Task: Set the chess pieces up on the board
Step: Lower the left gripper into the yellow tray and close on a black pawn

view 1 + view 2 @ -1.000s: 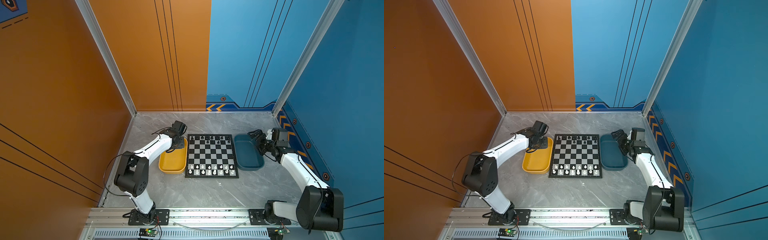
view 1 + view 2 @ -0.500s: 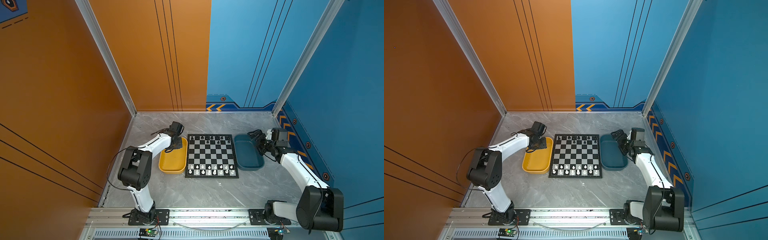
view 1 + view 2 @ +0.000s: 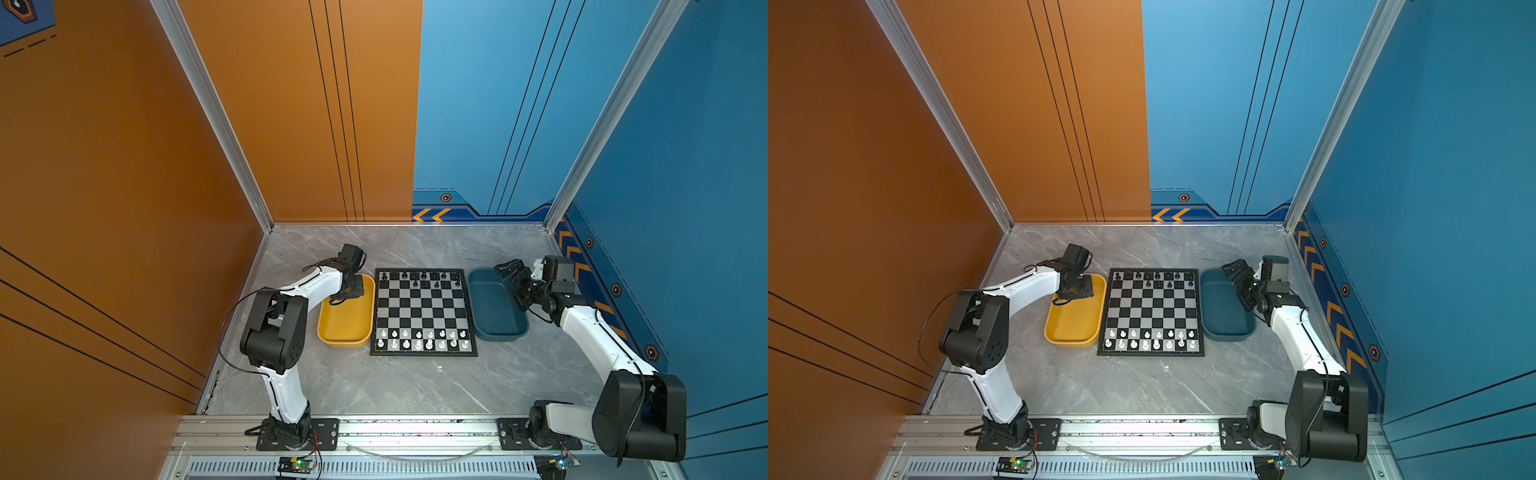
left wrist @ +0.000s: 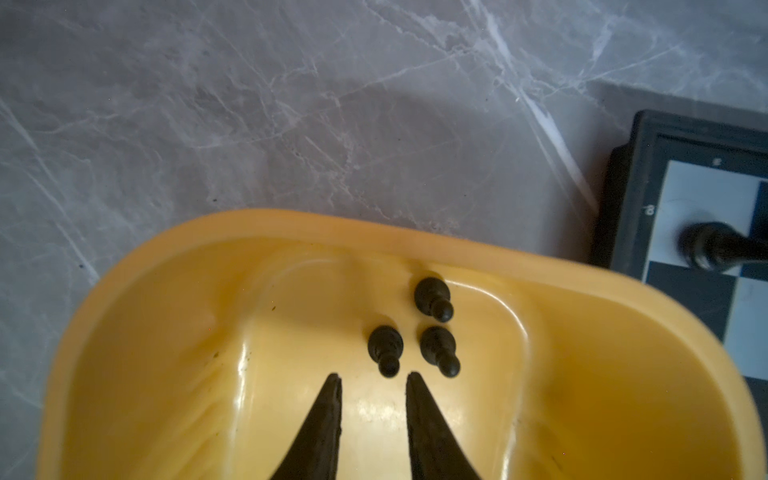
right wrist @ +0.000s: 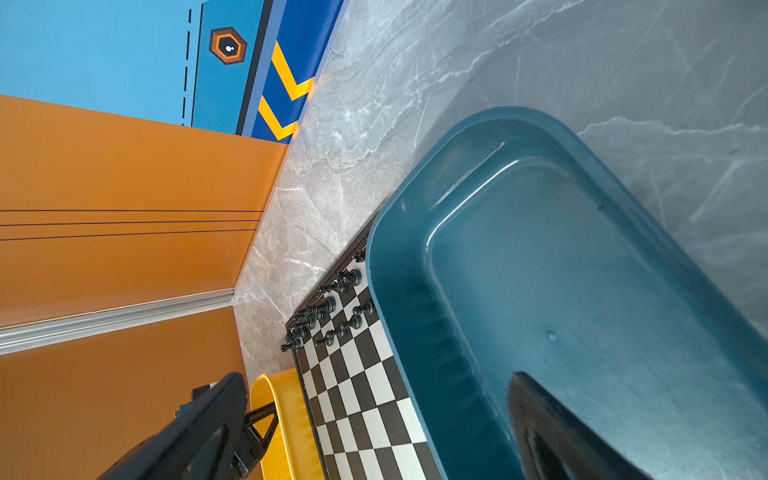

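Note:
The board [image 3: 423,312] [image 3: 1152,311] lies flat in the middle of the table. Several black chess pieces [image 3: 424,276] [image 5: 332,307] stand on its two far rows. Three black pawns [image 4: 432,297] [image 4: 385,349] [image 4: 439,349] stand upright at the far end of the yellow tray [image 3: 347,328] [image 4: 291,232]. My left gripper [image 4: 372,375] [image 3: 349,291] hangs just short of them. It is open by a narrow gap with nothing between its fingers. My right gripper [image 5: 376,376] [image 3: 509,276] is wide open over the far end of the dark blue tray [image 3: 496,316] [image 5: 561,270].
White chessmen [image 3: 422,338] fill the board's two near rows. The yellow tray touches the board's left side and the blue tray its right side. Orange and blue walls close in the table on three sides. A metal rail [image 3: 415,432] runs along the front.
The left arm's elbow has swung in toward the yellow tray while its gripper stayed over the tray's far end and its jaws narrowed a little. The right arm has not moved.

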{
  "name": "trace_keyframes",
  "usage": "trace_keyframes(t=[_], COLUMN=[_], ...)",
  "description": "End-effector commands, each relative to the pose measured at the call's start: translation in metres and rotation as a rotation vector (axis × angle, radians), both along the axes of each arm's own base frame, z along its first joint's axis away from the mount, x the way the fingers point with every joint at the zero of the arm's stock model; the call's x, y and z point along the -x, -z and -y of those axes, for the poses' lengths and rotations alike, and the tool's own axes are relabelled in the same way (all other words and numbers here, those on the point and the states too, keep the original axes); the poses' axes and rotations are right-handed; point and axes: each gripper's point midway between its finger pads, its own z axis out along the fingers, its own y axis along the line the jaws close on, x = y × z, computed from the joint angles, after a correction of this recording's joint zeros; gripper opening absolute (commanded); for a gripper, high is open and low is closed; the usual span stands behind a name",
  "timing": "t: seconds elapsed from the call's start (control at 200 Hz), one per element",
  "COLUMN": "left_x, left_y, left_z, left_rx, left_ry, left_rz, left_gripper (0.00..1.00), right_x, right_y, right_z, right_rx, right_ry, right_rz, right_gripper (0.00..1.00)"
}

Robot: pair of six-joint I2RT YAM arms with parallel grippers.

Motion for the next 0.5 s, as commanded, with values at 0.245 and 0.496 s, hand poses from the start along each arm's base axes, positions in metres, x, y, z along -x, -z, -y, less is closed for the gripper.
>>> trace_keyframes(t=[0.245,0.496], left_x=[-0.0020,-0.0045], left_y=[0.0152,0.0195], left_z=[-0.0018,-0.0001], left_rx=[0.021,0.029], left_ry=[-0.017,-0.014], left_rz=[-0.033,-0.038], left_gripper=[0.27,0.26], right_x=[-0.0051,-0.0057], right_y=[-0.0061,-0.0063], right_z=[-0.0029,-0.0033], right_rx=[0.014,0.015], right_ry=[-0.012,-0.014], right_rz=[0.006,0.007], right_gripper=[1.00,1.00])
